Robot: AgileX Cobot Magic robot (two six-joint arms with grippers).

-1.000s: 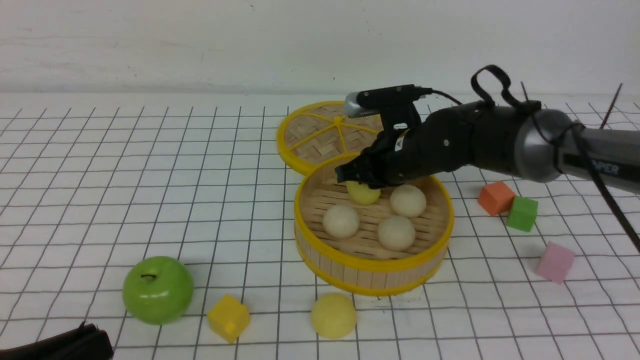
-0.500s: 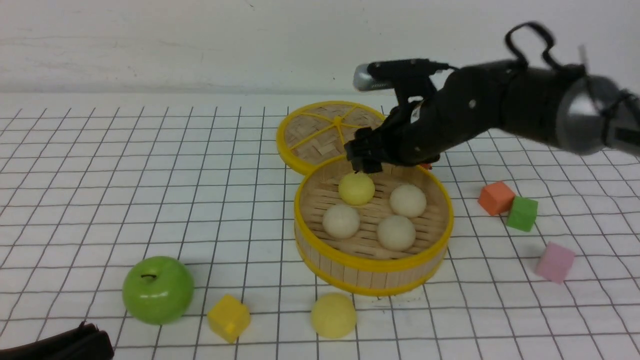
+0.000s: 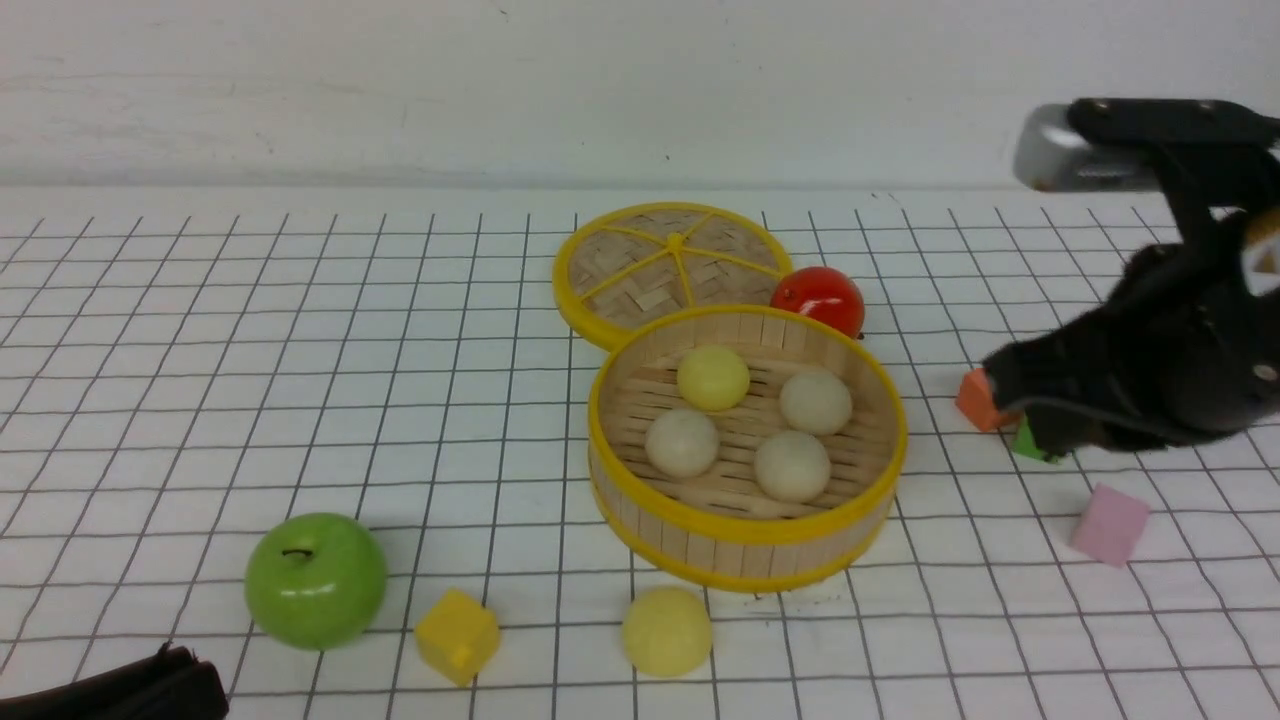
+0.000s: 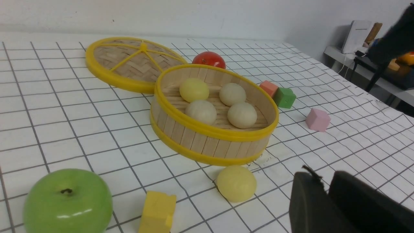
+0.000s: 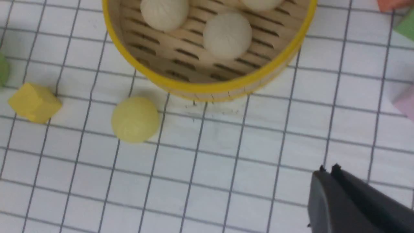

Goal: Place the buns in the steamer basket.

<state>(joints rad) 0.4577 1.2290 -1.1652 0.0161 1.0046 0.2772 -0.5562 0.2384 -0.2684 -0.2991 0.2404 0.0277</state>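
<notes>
Nearest you, at the basket's 6 o'clock, one yellow bun point(image 3: 667, 630) sits on the gridded cloth point(image 3: 200, 400), between a yellow cube point(image 3: 457, 635) and the basket point(image 3: 745, 520), with a green apple point(image 3: 316, 579) beyond the cube at 9. Your left gripper point(image 4: 326, 194) shows both fingers slightly apart, empty. Inside the basket lie four buns: three cream point(image 3: 792, 465), one yellow point(image 3: 713, 377). Your right gripper point(image 5: 327, 170), fingers together and empty, hangs at 3 o'clock. At 12 lies the lid point(image 3: 670, 265).

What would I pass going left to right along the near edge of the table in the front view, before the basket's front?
Green apple → yellow cube → pale yellow bun → pink cube.
</notes>
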